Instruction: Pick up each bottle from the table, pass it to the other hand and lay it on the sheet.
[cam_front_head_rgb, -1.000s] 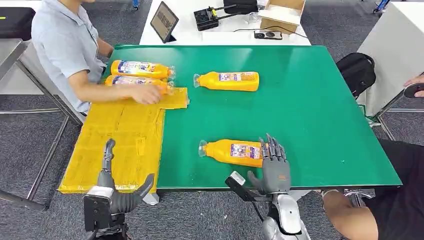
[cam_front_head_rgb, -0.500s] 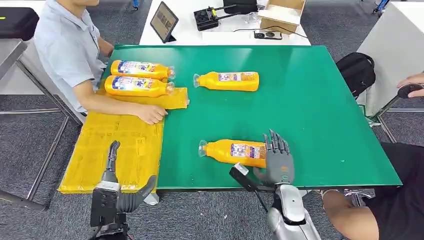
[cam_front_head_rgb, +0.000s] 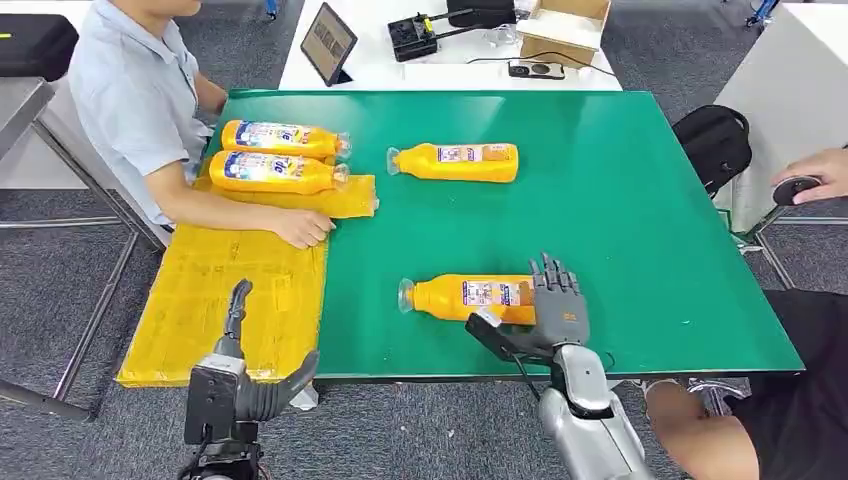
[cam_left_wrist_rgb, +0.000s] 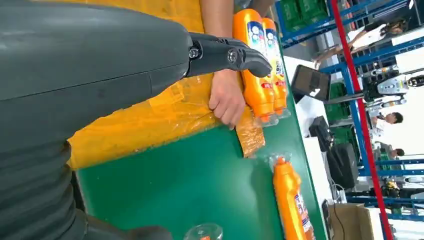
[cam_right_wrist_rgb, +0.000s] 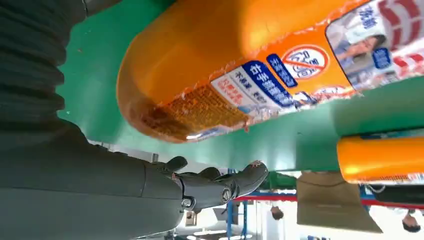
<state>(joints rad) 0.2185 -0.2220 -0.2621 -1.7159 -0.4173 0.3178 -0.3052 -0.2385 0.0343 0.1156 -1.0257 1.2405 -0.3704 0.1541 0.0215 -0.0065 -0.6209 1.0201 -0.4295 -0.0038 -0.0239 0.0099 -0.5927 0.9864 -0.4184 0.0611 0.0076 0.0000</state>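
My right robot hand (cam_front_head_rgb: 558, 312) sits at the base end of the near bottle (cam_front_head_rgb: 470, 298), fingers spread and upright against the base, thumb extended beside it; no closed grip is visible, so the hand counts as open. The near bottle lies on its side on the green bench (cam_front_head_rgb: 620, 220), cap pointing toward the yellow sheet (cam_front_head_rgb: 230, 290). My left robot hand (cam_front_head_rgb: 245, 375) hovers at the near edge of the sheet, fingers apart, holding nothing. A far bottle (cam_front_head_rgb: 455, 161) lies on the bench near its middle. Two bottles (cam_front_head_rgb: 270, 155) lie side by side at the far end of the sheet. A person's hand (cam_front_head_rgb: 305, 229) rests on the sheet.
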